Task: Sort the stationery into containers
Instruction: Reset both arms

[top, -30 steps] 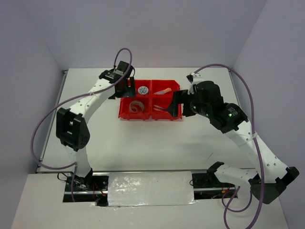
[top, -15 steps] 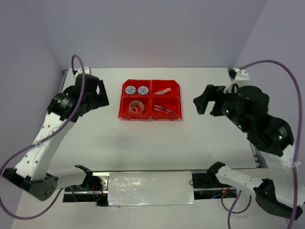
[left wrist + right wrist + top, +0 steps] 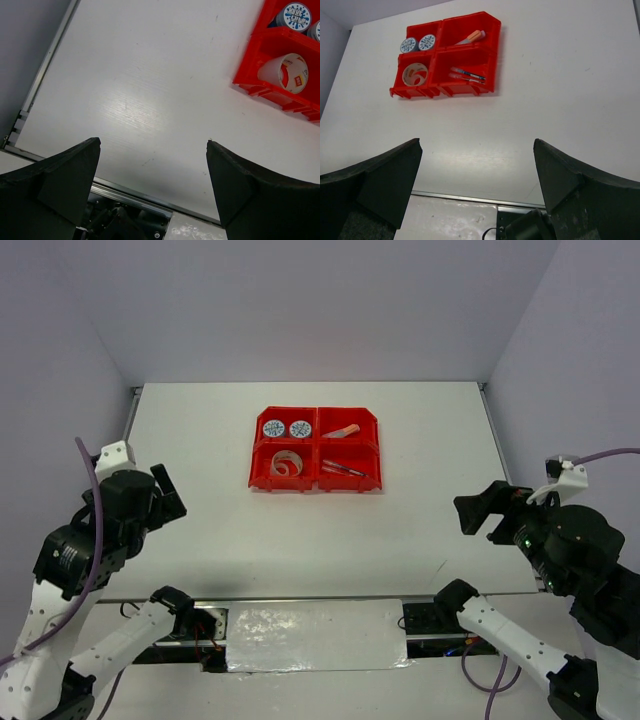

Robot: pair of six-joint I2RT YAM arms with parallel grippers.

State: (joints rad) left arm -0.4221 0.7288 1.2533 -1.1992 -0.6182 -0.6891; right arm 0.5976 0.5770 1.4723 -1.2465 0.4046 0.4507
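Hanging at the sides of the overhead view, the left gripper (image 3: 153, 144) and the right gripper (image 3: 476, 142) both had their jaws spread wide with nothing between them. Beyond them, the white table (image 3: 330, 540) showed no loose item in any view. Farther up, at the upper middle of the frame, sat the red tray (image 3: 285, 484). Its lower left compartment held a tape ring (image 3: 285, 464) and its lower right one the thin pens (image 3: 345, 469). The upper left held two blue-patterned rolls (image 3: 273, 427) side by side, and the upper right an orange stub (image 3: 345, 430). With every visible piece lying in a compartment and both arms well apart from the tray, the sorting looked finished or at its closing step. The next move probably called for no more than parking the arms. Had a piece been hidden from view, either gripper would have needed a long reach forward.
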